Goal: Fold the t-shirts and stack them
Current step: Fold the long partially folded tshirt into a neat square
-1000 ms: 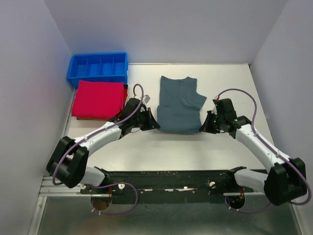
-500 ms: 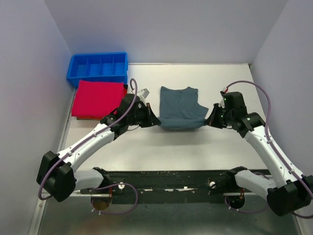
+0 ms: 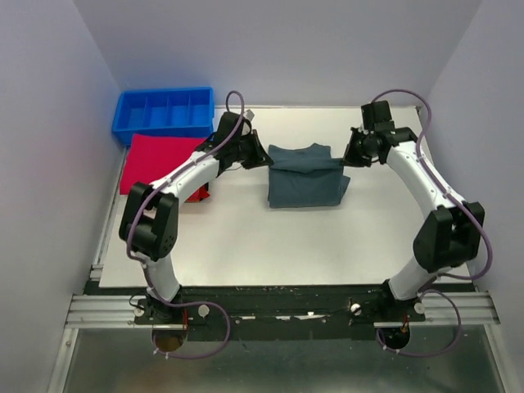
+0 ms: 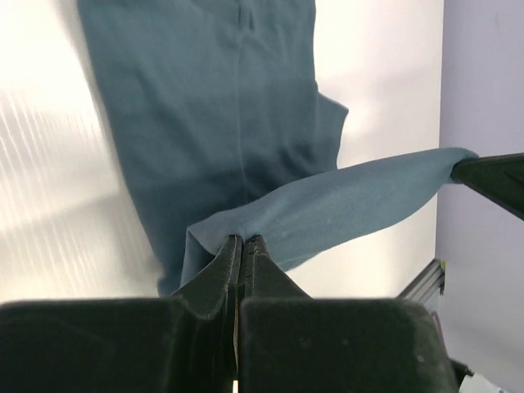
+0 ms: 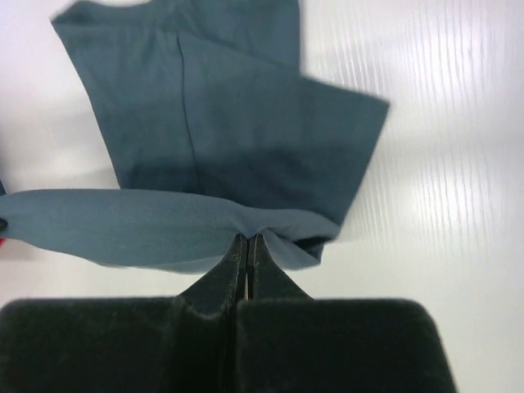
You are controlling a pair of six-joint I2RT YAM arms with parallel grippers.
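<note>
Pale lilac walls enclose a white desk (image 3: pixel 246 237) on three sides.

Arms: the left arm (image 3: pixel 187 176) and right arm (image 3: pixel 419 178) both reach far across the desk and angle inward toward each other.

Dark slate grey-blue cloth t-shirt (image 3: pixel 304 187): at the centre of the desk, toward the far side. Most of it lies flat. One edge is raised off the surface and pulled into a band running between the two claws, as both wrist views show.

Bright red-magenta cloth t-shirt (image 3: pixel 160 162): folded flat on the left side of the desk, well apart from the grey-blue one. The left arm crosses over its right edge.

Rigid blue plastic tray with dividers (image 3: pixel 164 110): in the far left corner, just beyond the red-magenta t-shirt.

Left claw (image 3: pixel 264 157): fingers pressed together, pinching the left end of the raised band.

Right claw (image 3: pixel 347 158): fingers pressed together, pinching the right end of the same band, with the cloth bunched at the fingertips.
</note>
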